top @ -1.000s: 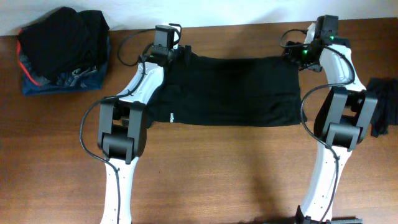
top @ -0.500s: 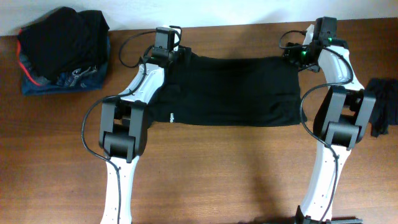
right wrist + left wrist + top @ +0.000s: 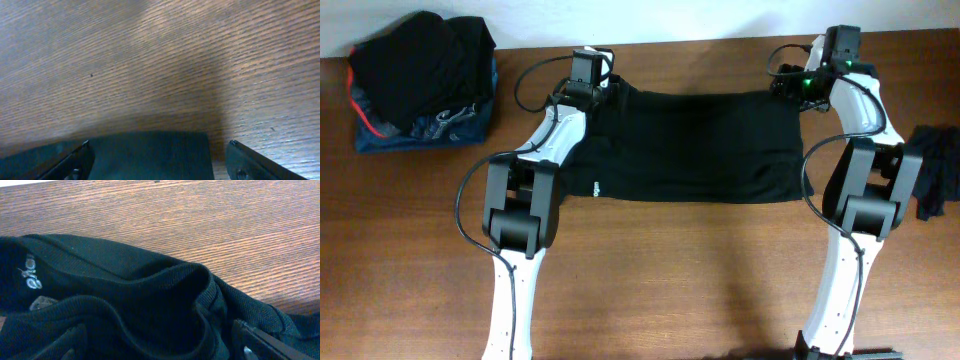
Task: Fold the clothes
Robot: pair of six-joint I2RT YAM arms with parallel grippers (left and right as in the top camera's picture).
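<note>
The black T-shirt [image 3: 690, 145] lies spread flat across the far half of the wooden table, with a small white logo [image 3: 597, 186] on its front left edge. My left gripper [image 3: 595, 95] is at the shirt's far left corner. In the left wrist view its fingers [image 3: 152, 337] stand wide apart with bunched black fabric [image 3: 125, 295] and white lettering [image 3: 31, 277] between and ahead of them. My right gripper [image 3: 790, 88] is at the far right corner. In the right wrist view its fingers [image 3: 158, 145] are open, with the flat shirt corner [image 3: 150, 155] between them.
A pile of dark clothes [image 3: 420, 80] sits at the far left corner of the table [image 3: 670, 270]. Another dark garment [image 3: 935, 170] lies at the right edge. The wall runs close behind both grippers.
Both wrists have shifted only slightly at the shirt's far corners. The shirt lies as before.
</note>
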